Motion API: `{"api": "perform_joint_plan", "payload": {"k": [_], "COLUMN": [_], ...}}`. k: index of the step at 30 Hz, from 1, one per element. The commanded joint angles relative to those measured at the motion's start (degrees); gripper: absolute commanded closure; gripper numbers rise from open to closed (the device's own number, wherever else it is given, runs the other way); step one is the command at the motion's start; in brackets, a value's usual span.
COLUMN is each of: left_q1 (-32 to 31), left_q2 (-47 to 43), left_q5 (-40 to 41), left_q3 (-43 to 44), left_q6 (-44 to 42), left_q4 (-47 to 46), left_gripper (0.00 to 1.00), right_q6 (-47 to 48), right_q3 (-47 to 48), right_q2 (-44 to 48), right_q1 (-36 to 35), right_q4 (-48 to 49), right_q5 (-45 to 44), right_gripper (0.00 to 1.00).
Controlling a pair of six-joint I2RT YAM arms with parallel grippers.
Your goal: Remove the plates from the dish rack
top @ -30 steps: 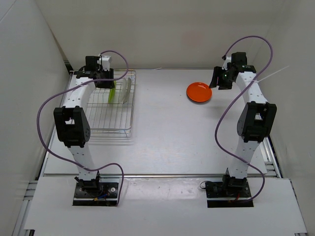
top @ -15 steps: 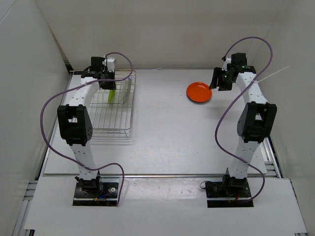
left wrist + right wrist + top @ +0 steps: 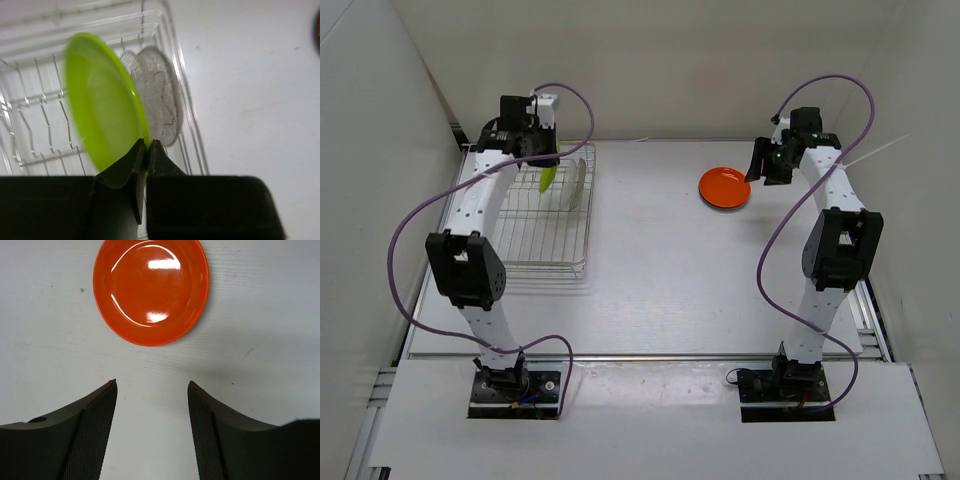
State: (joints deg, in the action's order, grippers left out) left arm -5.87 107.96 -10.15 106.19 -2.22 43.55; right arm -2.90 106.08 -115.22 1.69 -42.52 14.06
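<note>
My left gripper is shut on the rim of the lime green plate and holds it on edge above the silver wire dish rack. The green plate hangs under the gripper over the rack's far end. The clear glassy plate stands upright in the rack beside it, also in the top view. The orange plate lies flat on the table at the far right. My right gripper is open and empty just beside it. The black plate is out of view.
The rack sits at the far left of the white table, close to the left wall. White walls enclose the table on three sides. Purple cables loop from both arms.
My left gripper has lifted the lime green plate up out of the rack's slots, and the left arm has risen. The right arm and the orange plate have not moved.
</note>
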Motion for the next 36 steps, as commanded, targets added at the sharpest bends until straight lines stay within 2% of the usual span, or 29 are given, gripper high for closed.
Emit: {"api": "perform_joint_plan", "payload": {"k": [1, 4, 6, 7, 9, 10, 12, 13, 15, 16, 17, 18, 19, 20, 23, 24, 25, 30, 36], "left_q1": [-3.3, -7.2, -9.9, -13.4, -18.2, -24.3, -31.4, -37.9, -43.8, -46.1, -50.0, -51.8, -53.4, -57.1, -63.7, -65.1, -66.4, -74.0, -76.6], "left_q2": [-11.3, -14.1, -15.5, -16.3, -18.9, -19.7, -21.9, -22.4, -22.4, -22.4, -21.9, -21.9, -21.9, -23.2, -23.9, -23.9, -23.9, -19.4, -15.2], "left_q5": [0.6, -0.2, 2.4, 3.6, 11.0, 18.9, 28.9, 38.1, 47.6, 55.8, 59.8, 63.0, 66.9, 67.9, 70.5, 71.2, 71.2, 71.2, 71.2], "left_q3": [7.2, 10.2, 11.3, 11.3, 9.0, 7.9, 2.9, 1.0, -5.6, -7.6, -10.2, -12.7, -17.2, -19.0, -24.9, -26.2, -27.0, -22.7, -18.7], "left_q6": [-2.5, -5.9, -9.6, -11.1, -16.4, -18.3, -24.5, -26.8, -34.7, -37.6, -40.9, -48.2, -51.9, -55.3, -68.2, -71.3, -74.6, -72.3, -70.4], "left_q4": [4.7, 8.6, 12.2, 12.9, 14.1, 14.1, 12.7, 11.0, 8.9, 8.0, 4.6, 2.2, -0.8, -6.1, -13.5, -19.1, -20.3, -20.3, -20.2], "left_gripper": [0.89, 0.89, 0.89, 0.89, 0.89, 0.89, 0.89, 0.89, 0.89, 0.89, 0.89, 0.89, 0.89, 0.89, 0.89, 0.89, 0.89, 0.89, 0.89], "right_q6": [-0.6, -0.6, -0.6, -0.1, 0.7, 1.4, 3.1, 3.8, 5.0, 5.7, 5.7, 6.9, 8.7, 9.2, 10.4, 10.4, 11.1, 11.6, 11.6], "right_q3": [3.2, 4.5, 5.5, 6.4, 7.0, 7.7, 9.4, 9.9, 9.9, 9.9, 9.9, 9.9, 9.9, 10.5, 9.4, 8.7, 7.8, 1.7, 0.5], "right_q2": [4.5, 5.7, 6.2, 7.5, 9.3, 9.9, 11.2, 12.6, 14.4, 16.5, 17.7, 19.7, 20.6, 22.3, 24.3, 25.9, 26.7, 30.9, 31.5], "right_q1": [-0.2, -0.2, -0.2, -0.2, -0.2, -0.2, -0.2, -0.2, -0.2, -0.7, -0.7, -1.2, -1.3, -1.9, -4.1, -4.8, -5.6, -11.4, -12.9], "right_q4": [-1.9, -3.8, -6.0, -6.6, -7.5, -8.4, -11.0, -11.9, -13.6, -13.6, -14.2, -15.3, -16.0, -17.1, -18.2, -18.2, -18.2, -15.4, -14.9], "right_q5": [0.3, 1.9, 4.1, 4.9, 9.8, 12.6, 19.6, 22.6, 29.9, 31.3, 32.2, 32.8, 32.8, 32.8, 32.0, 31.4, 31.4, 27.2, 27.2], "right_gripper": [0.37, 0.36, 0.36, 0.36, 0.35, 0.35, 0.35, 0.34, 0.32, 0.31, 0.29, 0.28, 0.26, 0.26, 0.23, 0.23, 0.23, 0.21, 0.2]}}
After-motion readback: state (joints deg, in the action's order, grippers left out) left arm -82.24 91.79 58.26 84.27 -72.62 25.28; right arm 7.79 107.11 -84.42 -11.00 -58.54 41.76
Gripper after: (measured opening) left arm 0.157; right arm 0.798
